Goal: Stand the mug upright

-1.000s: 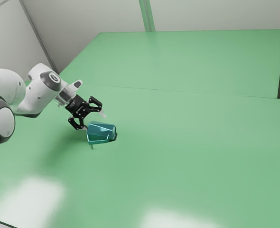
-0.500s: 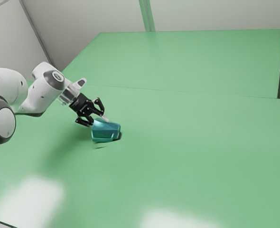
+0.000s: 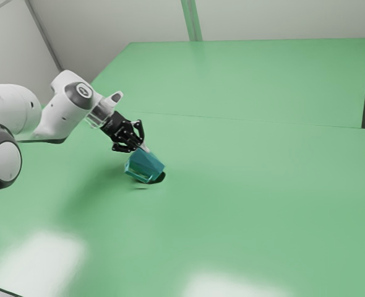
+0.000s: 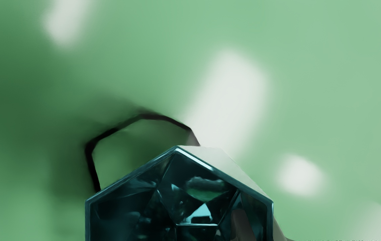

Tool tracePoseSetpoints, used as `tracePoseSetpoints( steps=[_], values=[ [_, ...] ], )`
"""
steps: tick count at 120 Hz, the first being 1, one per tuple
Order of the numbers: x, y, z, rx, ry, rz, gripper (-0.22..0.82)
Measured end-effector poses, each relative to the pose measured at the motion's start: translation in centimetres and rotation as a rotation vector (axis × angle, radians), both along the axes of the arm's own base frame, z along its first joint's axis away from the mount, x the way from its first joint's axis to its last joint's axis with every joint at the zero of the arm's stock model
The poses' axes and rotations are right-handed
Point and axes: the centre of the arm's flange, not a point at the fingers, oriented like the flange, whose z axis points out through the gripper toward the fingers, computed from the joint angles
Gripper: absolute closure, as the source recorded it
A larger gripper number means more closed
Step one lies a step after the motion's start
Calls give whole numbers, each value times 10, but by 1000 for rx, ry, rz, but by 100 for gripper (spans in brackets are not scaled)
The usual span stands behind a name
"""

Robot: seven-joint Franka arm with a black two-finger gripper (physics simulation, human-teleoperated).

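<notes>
Since the earlier frame, moves with the gripper (image 3: 145, 148) toward the exterior view's right and tips the mug (image 3: 146, 166) more. Keeps it pinched by its side, just below the gripper, leaning, not yet upright. In the wrist view, shows one finger (image 4: 241, 226) inside the rim (image 4: 223, 174). Probably needs more turning, then lowering onto the table (image 3: 263, 185) and releasing.

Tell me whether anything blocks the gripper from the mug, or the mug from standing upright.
Nothing visible does: the gripper is right at the tilted mug, and below that lies the green tabletop.
</notes>
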Motion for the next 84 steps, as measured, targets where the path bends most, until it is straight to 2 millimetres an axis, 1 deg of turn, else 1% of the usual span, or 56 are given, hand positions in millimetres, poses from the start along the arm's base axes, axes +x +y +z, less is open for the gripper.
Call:
tracePoseSetpoints(
  steps=[11, 20, 33, 45, 56, 71, 77, 84],
  values=[
    [0, -1, 1, 0, 0, 1, 76],
    [0, -1, 5, 6, -4, 0, 76],
    [-2, -9, 32, 48, -35, -33, 77],
    [-6, -24, 57, 118, -62, -92, 77],
    [-14, -46, 76, 211, -68, -165, 77],
    [-35, -72, 91, 344, -52, -246, 77],
    [-43, -81, 93, 394, -42, -271, 77],
    [-52, -86, 93, 442, -26, -286, 77]
  ],
)
